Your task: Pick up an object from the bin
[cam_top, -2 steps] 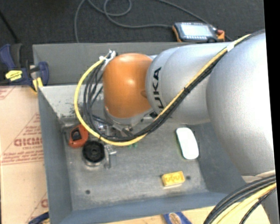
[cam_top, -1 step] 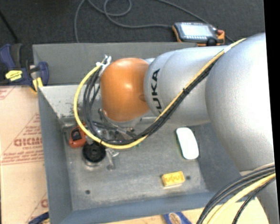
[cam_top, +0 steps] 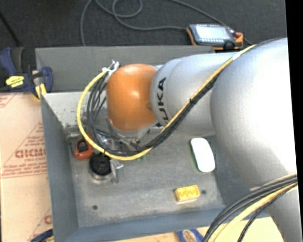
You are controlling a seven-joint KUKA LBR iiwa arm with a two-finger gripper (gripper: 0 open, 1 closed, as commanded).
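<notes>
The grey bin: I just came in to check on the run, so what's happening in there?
The arm reaches in from the right, and its gripper is low in the left part of the bin, beside a small orange thing near the left wall. Whether it holds anything I cannot tell. A white oval thing and a small yellow block lie apart on the floor toward the right, untouched.

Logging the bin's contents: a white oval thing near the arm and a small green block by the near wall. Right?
One slip: the camera view shows the small block by the near wall is yellow, not green. The white oval thing does lie near the arm.
</notes>
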